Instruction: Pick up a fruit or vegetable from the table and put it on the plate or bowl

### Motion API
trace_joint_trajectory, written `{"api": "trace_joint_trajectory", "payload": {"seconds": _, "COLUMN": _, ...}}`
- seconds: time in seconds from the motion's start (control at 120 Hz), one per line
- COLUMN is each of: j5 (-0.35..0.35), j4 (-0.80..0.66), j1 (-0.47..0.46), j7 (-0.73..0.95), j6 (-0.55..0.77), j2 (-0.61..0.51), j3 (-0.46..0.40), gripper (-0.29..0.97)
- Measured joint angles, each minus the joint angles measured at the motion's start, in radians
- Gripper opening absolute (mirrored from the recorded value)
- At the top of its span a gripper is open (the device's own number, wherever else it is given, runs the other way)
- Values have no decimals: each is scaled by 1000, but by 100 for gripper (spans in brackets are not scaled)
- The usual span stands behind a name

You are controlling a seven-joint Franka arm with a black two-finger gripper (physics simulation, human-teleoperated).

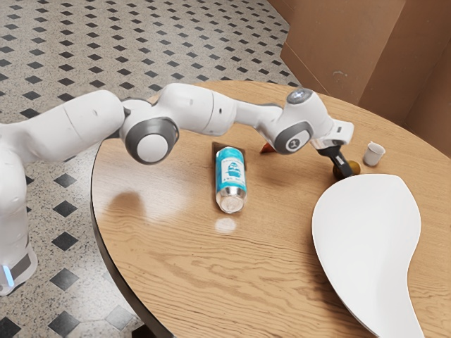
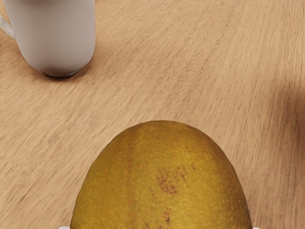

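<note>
Gripper: the gripper [image 1: 340,163] is low over the worktop [image 1: 211,274], right at the pear [image 1: 350,167]. I cannot tell if it is clenched on the fruit or released.
Pear: a yellow-brown, speckled pear [image 2: 162,186], near the far edge of the worktop. It is just beside the rim of the white plate [image 1: 370,239] and not on it.
Mug: a white mug [image 1: 374,153] stands near the pear, on the side toward the far edge.
Bottle: a blue-labelled bottle [image 1: 230,179] lies on its side in the middle of the worktop, well apart.
Risk, slip: the pear is round and smooth. With a grip high on its dome, I judge it can squeeze out and roll toward the edge.
Risk, mug: the mug [image 2: 55,36] is close. A lift or swing to that side could knock it over.
Risk, plate: the rim is very near. A carry that is too low could push the plate or drag the pear against it.
Risk, release: on a flat plate the pear may roll off if it is dropped from high up.
</note>
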Motion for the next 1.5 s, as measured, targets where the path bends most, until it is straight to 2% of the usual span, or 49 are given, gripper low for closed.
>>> {"api": "trace_joint_trajectory", "payload": {"seconds": 0.058, "j5": 13, "j4": 0, "j1": 2, "j7": -4, "j6": 4, "j2": 1, "j3": 0, "gripper": 34}}
{"api": "trace_joint_trajectory", "payload": {"seconds": 0.167, "j5": 29, "j4": 1, "j1": 3, "j7": -16, "j6": 10, "j2": 4, "j3": -2, "gripper": 26}}
{"api": "trace_joint_trajectory", "payload": {"seconds": 0.383, "j5": 52, "j4": 23, "j1": 4, "j7": -41, "j6": -3, "j2": -7, "j3": 0, "gripper": 24}}
{"api": "trace_joint_trajectory", "payload": {"seconds": 0.467, "j5": 76, "j4": 35, "j1": 16, "j7": -49, "j6": -42, "j2": -45, "j3": 2, "gripper": 23}}
{"api": "trace_joint_trajectory", "payload": {"seconds": 0.55, "j5": 95, "j4": 38, "j1": 22, "j7": -57, "j6": -115, "j2": -137, "j3": 26, "gripper": 23}}
{"api": "trace_joint_trajectory", "payload": {"seconds": 0.658, "j5": 113, "j4": 38, "j1": 6, "j7": -65, "j6": -277, "j2": -274, "j3": 33, "gripper": 24}}
{"api": "trace_joint_trajectory", "payload": {"seconds": 0.792, "j5": 138, "j4": 37, "j1": -175, "j7": -66, "j6": -458, "j2": -361, "j3": 36, "gripper": 26}}
{"api": "trace_joint_trajectory", "payload": {"seconds": 0.892, "j5": 148, "j4": 29, "j1": -264, "j7": -68, "j6": -534, "j2": -354, "j3": 32, "gripper": 25}}
{"api": "trace_joint_trajectory", "payload": {"seconds": 1.042, "j5": 153, "j4": -5, "j1": -282, "j7": -72, "j6": -594, "j2": -311, "j3": 29, "gripper": 24}}
{"api": "trace_joint_trajectory", "payload": {"seconds": 1.5, "j5": 152, "j4": -36, "j1": -314, "j7": -85, "j6": -550, "j2": -238, "j3": 14, "gripper": 23}}
